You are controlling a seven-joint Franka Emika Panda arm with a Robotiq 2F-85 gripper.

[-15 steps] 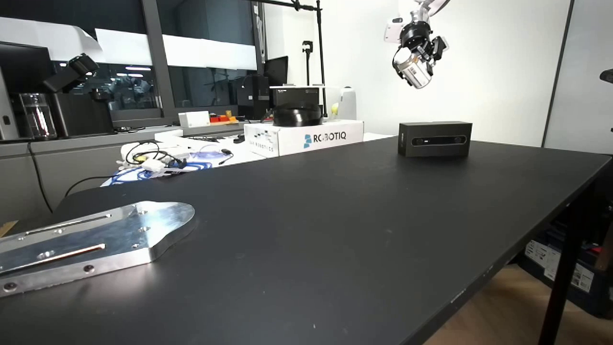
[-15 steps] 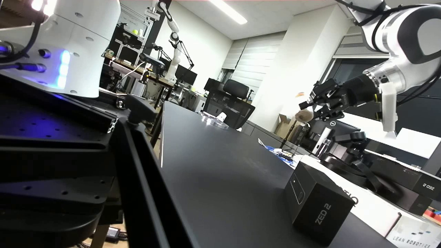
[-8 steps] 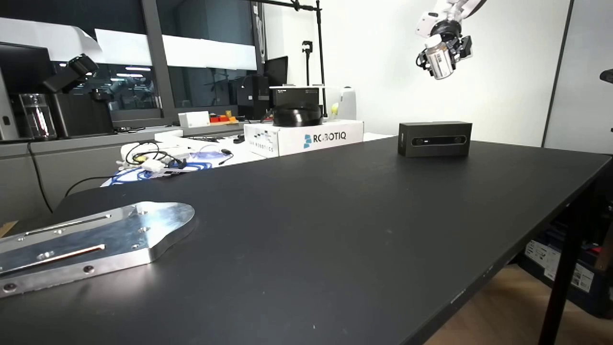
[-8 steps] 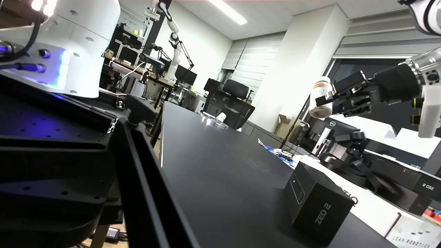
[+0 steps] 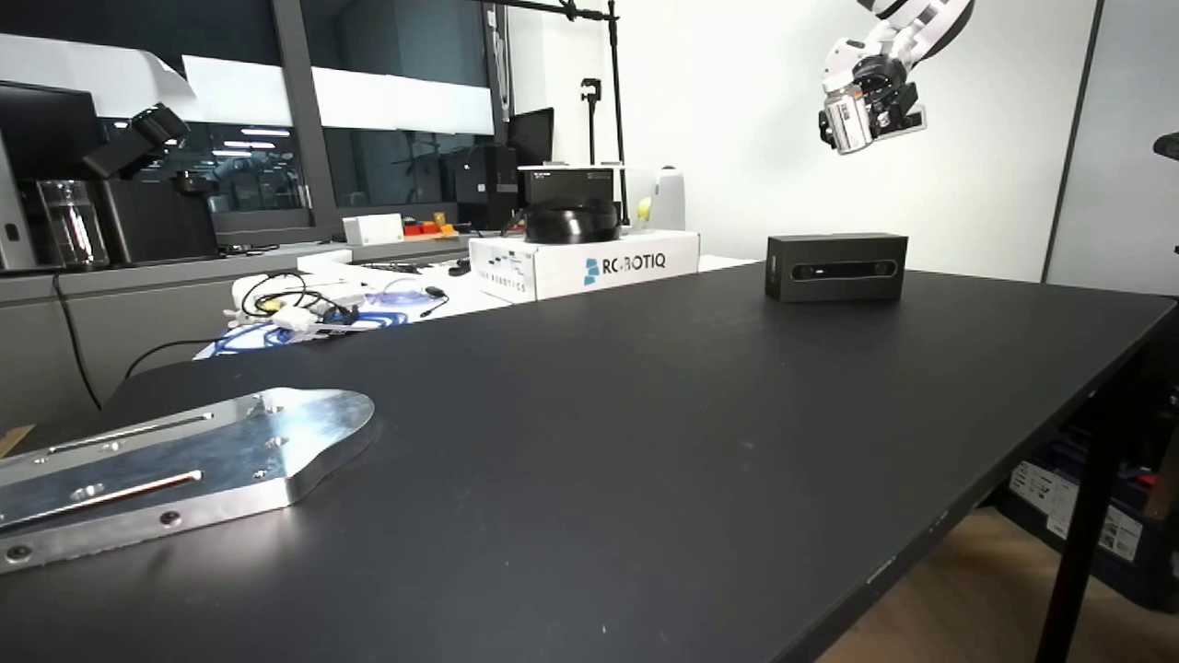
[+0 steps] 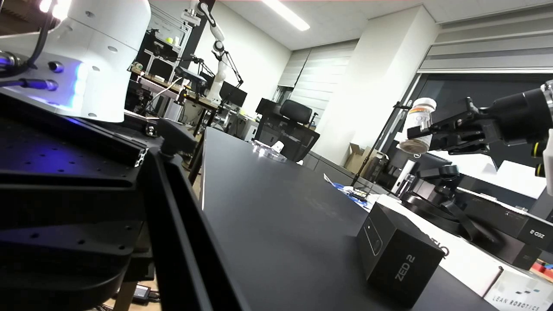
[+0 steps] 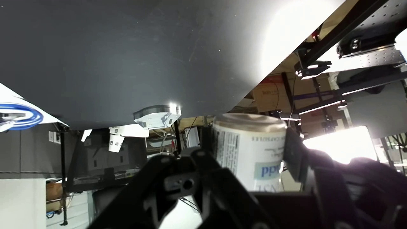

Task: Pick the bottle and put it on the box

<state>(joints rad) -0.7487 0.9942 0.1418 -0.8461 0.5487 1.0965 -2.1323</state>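
Gripper (image 7: pixel 249 146) aloft, clamped round bottle (image 6: pixel 417 118), black fingers (image 7: pixel 295 156) pressed to bottle's opposite sides. Wrist (image 5: pixel 846 63) tilted, near bottle, somewhat higher than it. Pale arm (image 5: pixel 923 32) farther from bottle, above its level, slanting down toward bottle.

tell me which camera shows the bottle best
The wrist view: the bottle appears largest there, its base and part of its label close up. Both exterior views show it smaller, held in the air; an exterior view adds its white cap, unseen by the wrist camera.
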